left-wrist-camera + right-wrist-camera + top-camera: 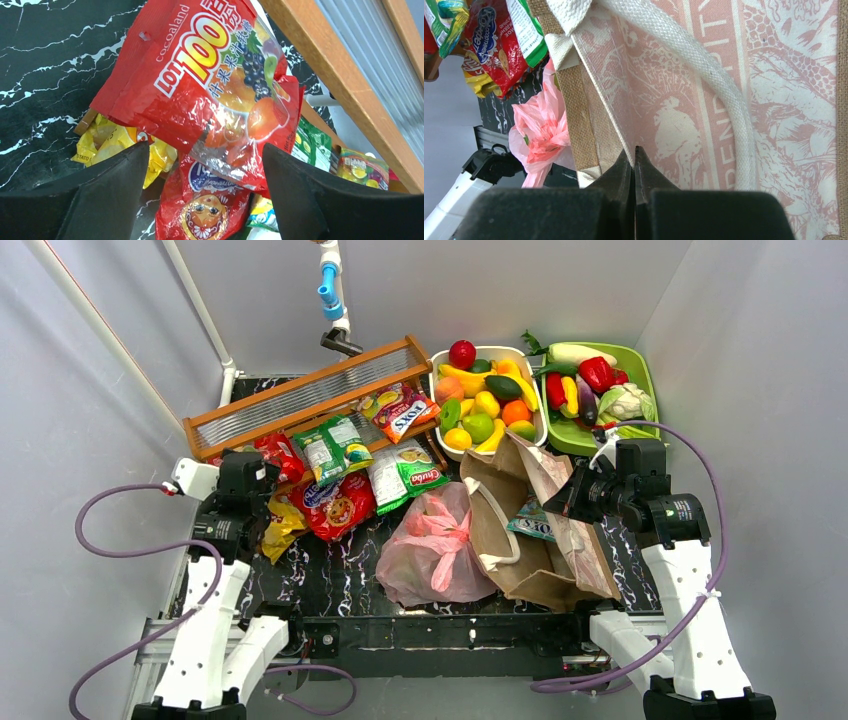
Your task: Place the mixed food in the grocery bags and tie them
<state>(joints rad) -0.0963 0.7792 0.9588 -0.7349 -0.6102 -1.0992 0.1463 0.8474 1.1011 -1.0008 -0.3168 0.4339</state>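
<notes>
Left gripper point(205, 150): fingers spread wide, with nothing between them and nothing touching either pad.
Red fruit-candy packet point(210, 85): straight ahead of the open left fingers. Its lower crumpled edge dips into the gap between the two tips, nearer the right-hand finger.
Yellow packet point(107, 142): just beyond the left-hand fingertip, partly tucked under the red fruit-candy packet.
Second red packet point(200, 210): low in the gap between the left fingers, under the red fruit-candy packet.
Green packet point(312, 145): just past the right-hand fingertip, against the wooden rack point(340, 85).
Table point(45, 75): black marbled top, bare beyond the left-hand finger.
Right gripper point(634, 150): fingers point(621, 170) pressed together tip to tip, no gap showing. The tips lie against the bag's edge, and whether a thin fold is pinched between them cannot be told.
Brown bag point(674, 115): right in front of the closed tips, its pink-printed panel filling the view ahead and to the right of them. Its brown edge strip runs down to just left of the tips.
White rope handle point(724, 95): curves down over the panel to the right of the tips, apart from them.
Pink plastic bag point(541, 127): left of the right fingers, beside the brown bag's edge, bunched at the top.
Toy fruits point(490, 405): in the white basket point(434, 390), beyond the brown bag and well apart from both grippers.
Green tray point(648, 380): holds vegetables, just beyond the right wrist.
</notes>
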